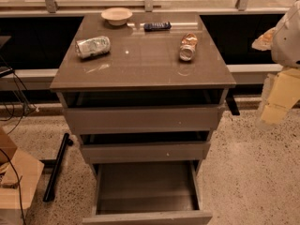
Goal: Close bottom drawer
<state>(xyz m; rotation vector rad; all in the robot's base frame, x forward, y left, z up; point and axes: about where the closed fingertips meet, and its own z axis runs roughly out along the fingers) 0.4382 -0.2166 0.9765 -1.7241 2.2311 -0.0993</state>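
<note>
Currently, the bottom drawer is at the lower frame edge, pulled far out of the cabinet; its floor is bare. Above and behind it, the middle drawer front stands slightly out, and the top drawer front likewise, w/ dark gaps over each. Left on the floor: a cardboard box and a black pole. The gripper hangs at the right frame edge, well apart from the cabinet, higher than the top drawer; its opening state is not discernible. On the bench: a silver can on its side at left, a crushed can at right, then a dark remote and a pale bowl at the far edge.
</note>
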